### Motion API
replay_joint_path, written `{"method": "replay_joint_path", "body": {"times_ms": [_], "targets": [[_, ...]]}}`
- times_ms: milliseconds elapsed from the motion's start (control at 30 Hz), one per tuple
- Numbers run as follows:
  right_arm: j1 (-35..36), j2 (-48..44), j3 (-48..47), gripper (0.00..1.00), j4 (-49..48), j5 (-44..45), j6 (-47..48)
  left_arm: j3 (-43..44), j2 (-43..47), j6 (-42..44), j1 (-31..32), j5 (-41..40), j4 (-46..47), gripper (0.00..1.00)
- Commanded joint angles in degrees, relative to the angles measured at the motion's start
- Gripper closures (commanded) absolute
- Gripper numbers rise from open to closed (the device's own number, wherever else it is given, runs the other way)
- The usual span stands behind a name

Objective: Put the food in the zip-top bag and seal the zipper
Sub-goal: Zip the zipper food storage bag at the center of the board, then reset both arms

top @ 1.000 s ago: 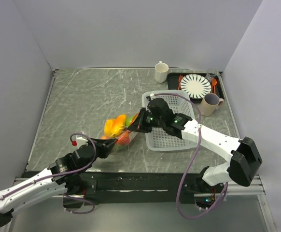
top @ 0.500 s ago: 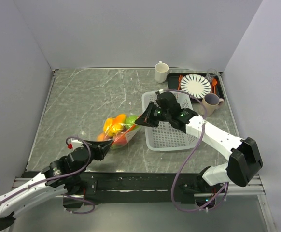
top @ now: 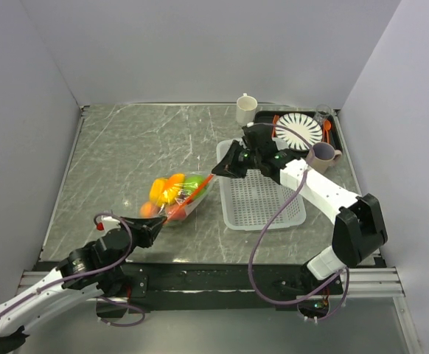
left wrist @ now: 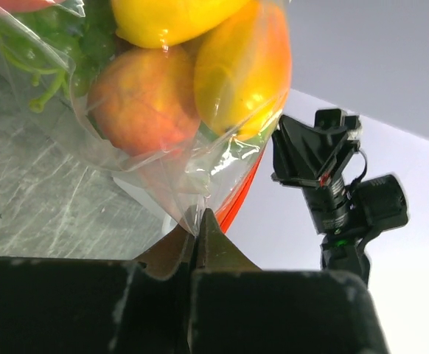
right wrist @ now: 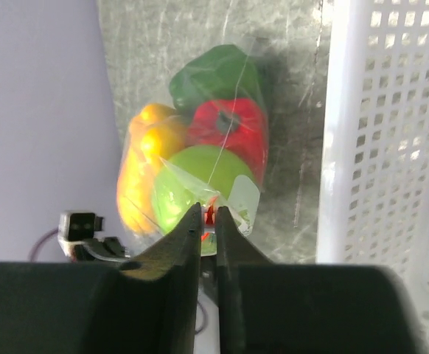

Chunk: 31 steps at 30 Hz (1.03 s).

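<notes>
The left arm's fingers [left wrist: 174, 254] are pressed together on the near corner of the clear soft plastic zip-top bag [top: 178, 200]. The bag stretches over the grey marbled desk [top: 126, 147] with glossy toy fruits and vegetables [top: 166, 190] inside. The right arm's fingers [right wrist: 178, 247] pinch the far end of its orange-red zipper strip [top: 199, 192], beside the white mesh basket [top: 262, 210].

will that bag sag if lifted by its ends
Probably sags: the bag is thin clear film, creased where the left end effector pinches it. The food bulges it, so weight likely pools in the middle. The glossy film may slip from a corner pinch.
</notes>
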<state>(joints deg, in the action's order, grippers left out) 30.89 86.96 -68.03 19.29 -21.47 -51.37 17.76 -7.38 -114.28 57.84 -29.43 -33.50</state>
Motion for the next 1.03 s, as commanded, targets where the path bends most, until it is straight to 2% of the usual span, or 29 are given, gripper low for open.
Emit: {"method": "replay_joint_path", "body": {"times_ms": [0,33,67,100,133,167,267,333,467,533,633,867,1000], "targets": [[-2.07,0.23,-5.52,0.70,1.78,6.16,7.23,0.52,-2.20,9.06,0.25,-0.02,9.39,0.89],[-2.07,-0.90,-5.88,0.66,2.76,8.18,8.38,0.87,-4.55,11.60,0.25,0.34,11.76,0.82],[-2.33,-1.52,-6.32,0.68,3.99,13.42,9.53,2.88,-5.88,16.67,0.16,0.16,13.96,0.87],[-3.03,-1.96,-7.54,0.66,6.96,15.56,11.45,4.29,-7.37,18.20,0.25,0.51,13.72,0.85],[-4.43,-2.58,-8.34,0.54,8.47,17.15,12.43,5.87,-10.70,21.78,0.25,0.51,13.37,0.60],[-5.31,-2.84,-9.22,0.48,9.88,18.99,13.31,9.19,-12.29,23.38,0.25,0.43,13.11,0.42],[-7.51,-4.25,-10.19,0.42,12.44,21.03,15.95,15.69,-18.89,31.21,0.25,0.95,12.75,0.11],[-8.30,-4.69,-9.76,0.41,13.32,21.30,17.01,20.44,-23.27,35.93,0.25,1.65,11.44,0.01],[-10.76,-5.66,-6.95,0.37,13.67,23.23,18.76,30.03,-30.05,44.92,0.16,2.27,6.88,0.01],[-11.64,-6.27,-5.10,0.36,13.58,22.97,19.64,37.13,-33.92,46.51,0.25,1.31,-1.60,0.01],[-13.05,-7.67,-2.47,0.34,12.88,23.06,20.52,43.04,-36.83,47.82,0.25,0.17,-9.19,0.01],[-13.93,-11.28,3.07,0.32,9.98,24.46,22.19,44.82,-34.38,49.76,0.25,-6.07,-12.21,0.01],[-14.19,-13.12,5.36,0.30,7.53,29.89,22.28,45.96,-33.13,55.73,0.16,-9.31,-9.84,0.00]]}}
